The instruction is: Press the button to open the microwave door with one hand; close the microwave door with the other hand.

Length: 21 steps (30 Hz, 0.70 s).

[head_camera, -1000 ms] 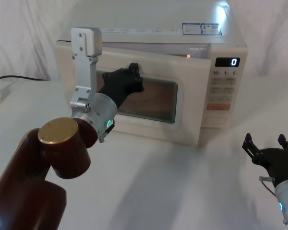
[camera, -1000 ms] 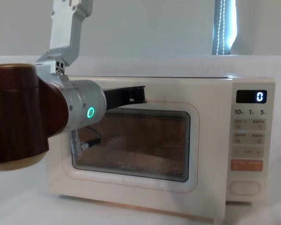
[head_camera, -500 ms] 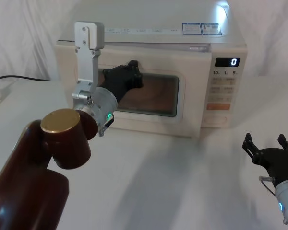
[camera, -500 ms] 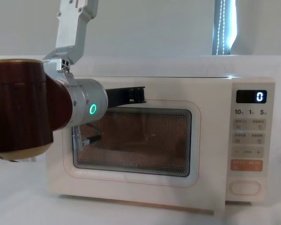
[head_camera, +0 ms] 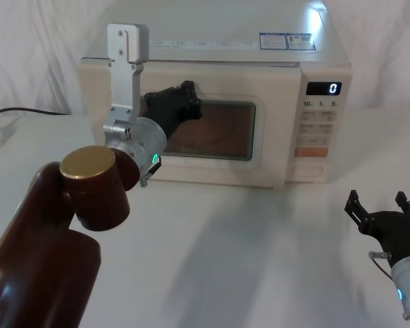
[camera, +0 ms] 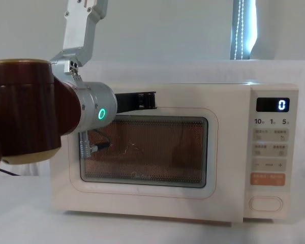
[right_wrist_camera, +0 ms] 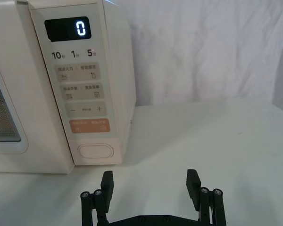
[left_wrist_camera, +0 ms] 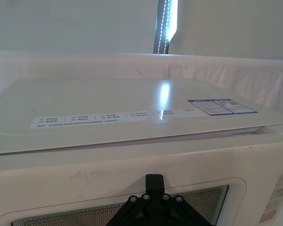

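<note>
White cloth covers the table [head_camera: 260,260] where the cream microwave [head_camera: 219,61] sits, its door [camera: 142,152] still slightly ajar. At the door's upper edge presses the left gripper [head_camera: 184,102]; its fingers are closed together. Right gripper [right_wrist_camera: 151,186] hovers low, fingers wide apart and empty, facing the pill-shaped button [right_wrist_camera: 97,151].

Left arm reaching from lower left toward frame centre, left tool [head_camera: 184,102] raised at mid-height, fingers closed together. Right tool [head_camera: 385,208] low at lower right, fingers [right_wrist_camera: 107,181] spread apart, holding nothing.
</note>
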{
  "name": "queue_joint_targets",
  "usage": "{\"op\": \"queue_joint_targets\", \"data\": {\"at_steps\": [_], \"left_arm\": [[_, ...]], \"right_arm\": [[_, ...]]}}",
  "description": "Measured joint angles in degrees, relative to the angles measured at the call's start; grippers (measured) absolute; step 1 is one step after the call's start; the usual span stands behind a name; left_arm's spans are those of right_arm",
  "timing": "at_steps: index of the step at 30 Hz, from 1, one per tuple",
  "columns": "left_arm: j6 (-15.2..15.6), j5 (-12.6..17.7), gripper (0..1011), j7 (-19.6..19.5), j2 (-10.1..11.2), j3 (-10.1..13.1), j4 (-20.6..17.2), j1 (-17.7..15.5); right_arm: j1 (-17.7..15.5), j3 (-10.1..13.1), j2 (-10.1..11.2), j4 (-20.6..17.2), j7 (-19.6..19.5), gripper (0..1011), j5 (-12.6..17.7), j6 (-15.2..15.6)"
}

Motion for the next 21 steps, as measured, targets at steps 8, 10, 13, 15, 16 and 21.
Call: {"op": "queue_joint_targets", "data": {"at_steps": [8, 10, 13, 15, 16, 21], "left_arm": [[0.3, 0.8, 0, -0.4, -0.3, -0.1, 0.8, -0.4], [0.3, 0.8, 0, -0.5, -0.4, -0.1, 0.9, -0.4], [0.5, 0.9, 0, -0.6, -0.5, -0.3, 1.1, -0.6], [0.7, 1.0, 0, -0.7, -0.7, -0.4, 1.2, -0.7], [0.8, 1.1, 0, -0.7, -0.7, -0.5, 1.3, -0.7], [0.9, 1.4, 0, -0.7, -0.9, -0.6, 1.4, -0.9]], "right_arm": [[0.0, 0.0, 0.0, 0.0, 0.0, 1002, 0.0, 0.0], [0.0, 0.0, 0.0, 0.0, 0.0, 1002, 0.0, 0.0], [0.0, 0.0, 0.0, 0.0, 0.0, 1002, 0.0, 0.0], [0.0, 0.0, 0.0, 0.0, 0.0, 1002, 0.0, 0.0], [0.0, 0.0, 0.0, 0.0, 0.0, 1002, 0.0, 0.0], [0.0, 0.0, 0.0, 0.0, 0.0, 1002, 0.0, 0.0]]}}
